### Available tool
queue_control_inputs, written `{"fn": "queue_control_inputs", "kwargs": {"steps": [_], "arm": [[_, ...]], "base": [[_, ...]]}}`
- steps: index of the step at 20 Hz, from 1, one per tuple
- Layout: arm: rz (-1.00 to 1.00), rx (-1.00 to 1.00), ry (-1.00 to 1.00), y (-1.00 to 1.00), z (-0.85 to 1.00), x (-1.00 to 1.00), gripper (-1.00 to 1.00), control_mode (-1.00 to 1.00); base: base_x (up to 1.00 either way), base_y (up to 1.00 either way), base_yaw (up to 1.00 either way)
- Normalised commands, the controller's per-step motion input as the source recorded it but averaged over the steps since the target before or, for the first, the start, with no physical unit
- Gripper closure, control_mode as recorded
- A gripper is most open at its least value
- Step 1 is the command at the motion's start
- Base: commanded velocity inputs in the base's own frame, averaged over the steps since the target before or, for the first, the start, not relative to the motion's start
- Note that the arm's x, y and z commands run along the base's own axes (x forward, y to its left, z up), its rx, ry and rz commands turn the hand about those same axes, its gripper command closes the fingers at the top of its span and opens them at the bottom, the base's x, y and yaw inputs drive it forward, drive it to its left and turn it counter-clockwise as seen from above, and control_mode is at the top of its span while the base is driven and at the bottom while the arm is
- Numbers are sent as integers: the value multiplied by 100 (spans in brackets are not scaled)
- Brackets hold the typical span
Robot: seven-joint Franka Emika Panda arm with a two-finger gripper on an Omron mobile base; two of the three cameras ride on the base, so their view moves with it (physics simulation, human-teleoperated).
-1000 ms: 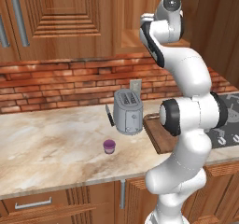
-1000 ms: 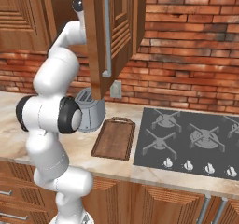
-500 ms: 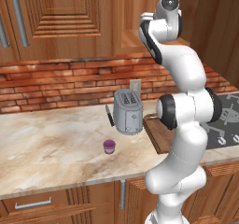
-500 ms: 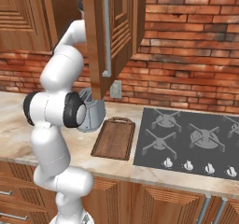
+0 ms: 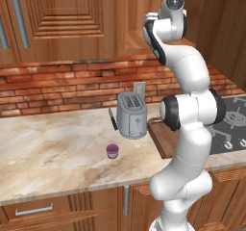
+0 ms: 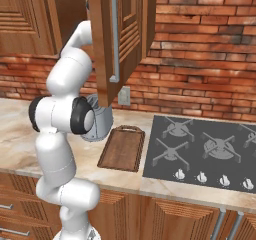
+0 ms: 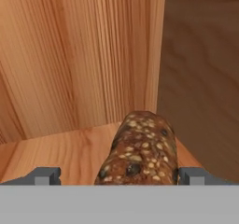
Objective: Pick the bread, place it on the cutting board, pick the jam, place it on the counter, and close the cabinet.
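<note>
In the hand view the bread (image 7: pixel 140 150), a dark brown seeded loaf chunk, lies on the pale wooden shelf inside the cabinet. My gripper (image 7: pixel 120 176) is open, with one fingertip on each side of the loaf's near end. The loaf sits closer to the right fingertip (image 7: pixel 193 175). The cabinet door (image 6: pixel 117 39) hangs open above the counter, and my arm reaches up behind it. The purple jam jar (image 5: pixel 112 151) stands on the marbled counter (image 5: pixel 53 148), in front of the toaster. The cutting board (image 6: pixel 122 148) lies bare beside the stovetop.
A grey toaster (image 5: pixel 132 114) stands at the back of the counter, left of the board. The dark stovetop (image 6: pixel 205 149) takes up the right side. A brick wall (image 6: pixel 200 59) runs behind. Closed wall cabinets (image 5: pixel 62 18) hang to the left, and drawers (image 5: pixel 33 211) sit below.
The upper arm has gone further in behind the open cabinet door, and the elbow has shifted a little. The jar, board and toaster have not moved.
</note>
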Motion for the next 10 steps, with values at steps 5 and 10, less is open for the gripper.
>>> {"fn": "queue_control_inputs", "kwargs": {"steps": [5, 10], "arm": [[0, 0, 0, -4, -12, 5, -100, -100], [0, 0, 0, -1, -17, 0, -100, -100]], "base": [[0, 0, 0], [0, 0, 0]]}}
